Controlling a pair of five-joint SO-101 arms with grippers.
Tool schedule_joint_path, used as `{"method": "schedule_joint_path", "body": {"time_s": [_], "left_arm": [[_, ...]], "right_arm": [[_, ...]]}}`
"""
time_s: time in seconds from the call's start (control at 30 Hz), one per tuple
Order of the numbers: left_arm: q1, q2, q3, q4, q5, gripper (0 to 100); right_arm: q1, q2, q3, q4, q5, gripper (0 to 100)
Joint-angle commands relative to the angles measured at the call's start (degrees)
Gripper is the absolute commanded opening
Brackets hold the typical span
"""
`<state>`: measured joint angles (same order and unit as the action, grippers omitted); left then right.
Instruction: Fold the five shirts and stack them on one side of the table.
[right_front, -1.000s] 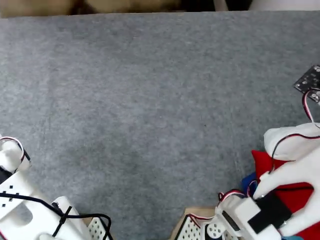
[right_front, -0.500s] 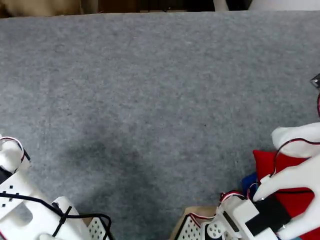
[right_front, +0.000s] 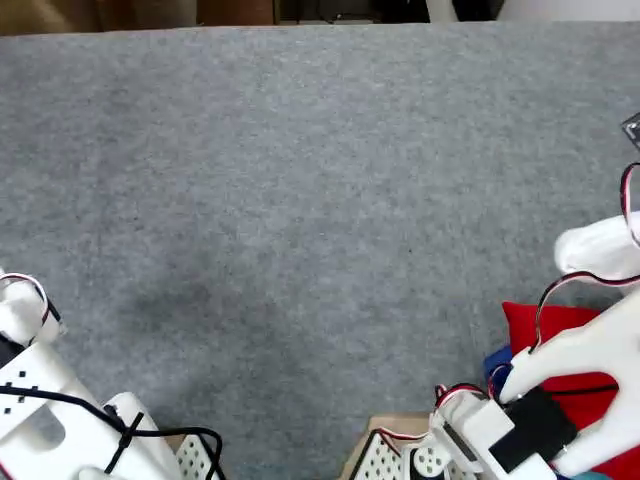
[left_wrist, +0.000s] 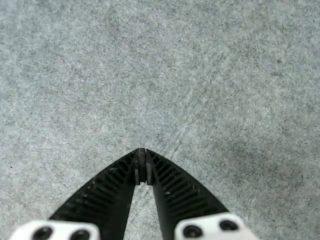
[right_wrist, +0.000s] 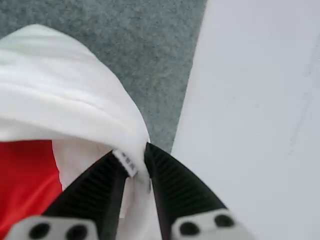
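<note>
1. left gripper (left_wrist: 141, 161): black ribbed fingers (left_wrist: 107, 187) closed tip to tip, no gap, nothing btwn them. Grey mat (left_wrist: 200, 75) directly below and ahead of the tips.

2. right gripper (right_wrist: 133, 151): fingers nearly closed, pinching a fold of white shirt (right_wrist: 60, 90), w/ a small sewn label right at the tips.

3. white shirt: bunched, humped up ahead of the right fingertips and off to one side of them. Lifted or resting on the pile: cannot tell. In high view, at the mat's right edge.

4. red shirt (right_front: 545, 335): under the white shirt, beneath and behind the right fingers; touching the white one. Partly covered by right arm (right_front: 560, 400) in high view.

5. blue cloth (right_front: 497, 365): small edge only, just beside the red shirt, tucked under the right arm. Shape not clear.

6. left arm (right_front: 50, 400): white, w/ black cable, at the mat's near left corner, well apart from the shirts.

7. pale surface (right_wrist: 255, 100): past the mat's edge, on the opposite side of the right fingers from the red shirt.
</note>
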<state>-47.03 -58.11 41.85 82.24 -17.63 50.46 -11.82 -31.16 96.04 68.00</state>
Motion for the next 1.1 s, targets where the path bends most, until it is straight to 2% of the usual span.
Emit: {"method": "schedule_joint_path", "body": {"time_s": [0.0, 0.3, 0.47, 0.67, 0.9, 1.07], "left_arm": [[0.3, -0.4, -2.5, -0.5, -0.4, 2], [0.4, -0.4, -2.5, -0.5, -0.4, 2], [0.4, -0.4, -2.5, -0.5, -0.4, 2], [0.5, -0.4, -2.5, -0.5, -0.2, 2], [0.5, -0.4, -2.5, -0.5, -0.2, 2], [0.5, -0.4, -2.5, -0.5, -0.2, 2]], "right_arm": [[-0.2, -2.8, -2.9, 2.3, 1.7, 0.5], [4.4, -2.7, -2.6, 5.9, 10.1, 0.5], [6.9, -3.9, 4.5, 6.1, 15.2, 0.5], [8.7, -13.1, 22.9, 6.2, 20.4, 0.5], [8.7, -32.3, 47.5, 6.1, 26.8, 0.5], [8.8, -43.8, 59.0, 6.1, 30.4, 0.6]]}}
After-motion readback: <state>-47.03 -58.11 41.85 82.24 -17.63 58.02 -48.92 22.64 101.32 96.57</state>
